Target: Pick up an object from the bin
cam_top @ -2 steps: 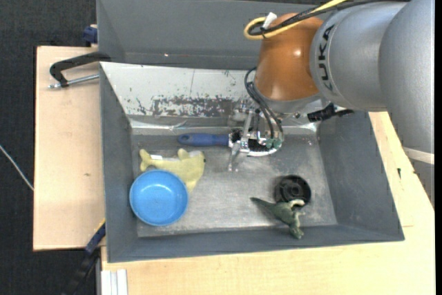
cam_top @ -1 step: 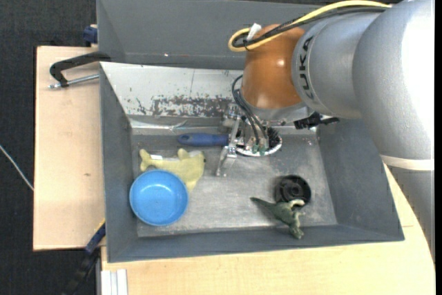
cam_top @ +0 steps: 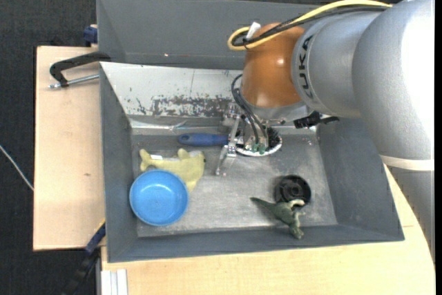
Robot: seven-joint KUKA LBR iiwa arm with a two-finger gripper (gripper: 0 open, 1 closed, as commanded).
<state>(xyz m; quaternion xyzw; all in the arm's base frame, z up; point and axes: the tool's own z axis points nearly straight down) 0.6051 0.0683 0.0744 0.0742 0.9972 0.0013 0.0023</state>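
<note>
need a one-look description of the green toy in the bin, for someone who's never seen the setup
In the grey metal bin, look at the floor's lower right corner in the camera view, across from the round blue plastic bowl. The small dark green plastic dinosaur-like toy lies there, just below a round black part. It alone is green, with a long thin tail.

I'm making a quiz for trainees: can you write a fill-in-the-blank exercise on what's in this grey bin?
The round plastic bowl in the near left corner of the grey metal bin is ____. The soft figure beside that bowl is pale ____. The gripper hangs at the ____ end of the slim blue-handled tool, as seen here.
Missing words: blue; yellow; right.
</note>
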